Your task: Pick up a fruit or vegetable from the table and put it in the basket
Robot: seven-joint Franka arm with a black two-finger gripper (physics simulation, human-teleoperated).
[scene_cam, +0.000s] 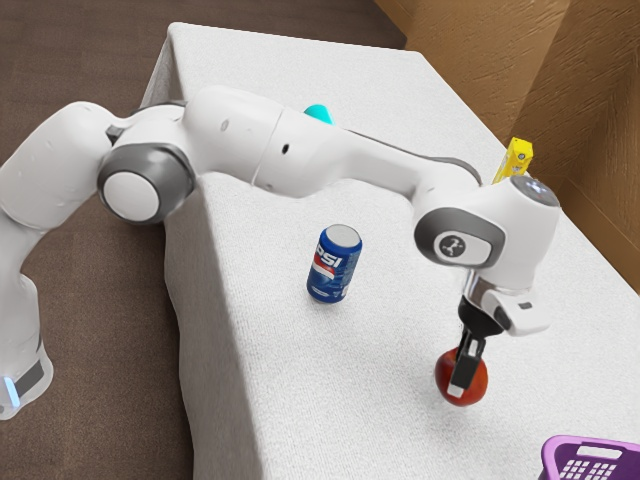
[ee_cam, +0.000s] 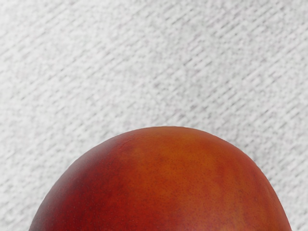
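Observation:
The gripper [scene_cam: 463, 376] points down at a round red-orange fruit [scene_cam: 478, 383] towards the exterior view's lower right, and its near side covers part of the fruit. The far side of the grasp is hidden behind the fruit. Up close in the wrist view, the same fruit [ee_cam: 168, 183] sits large at the lower edge, directly under the hand. A purple basket [scene_cam: 555, 459] is cut off by the exterior view's lower right corner, a short way from the fruit.
A blue Pepsi can [scene_cam: 334, 265] stands upright on the white-covered table [scene_cam: 290, 400]. Farther back are a cyan object [scene_cam: 318, 113], partly behind the arm, and a yellow box [scene_cam: 517, 158] near the table's far edge. A brown wall rises beyond it.

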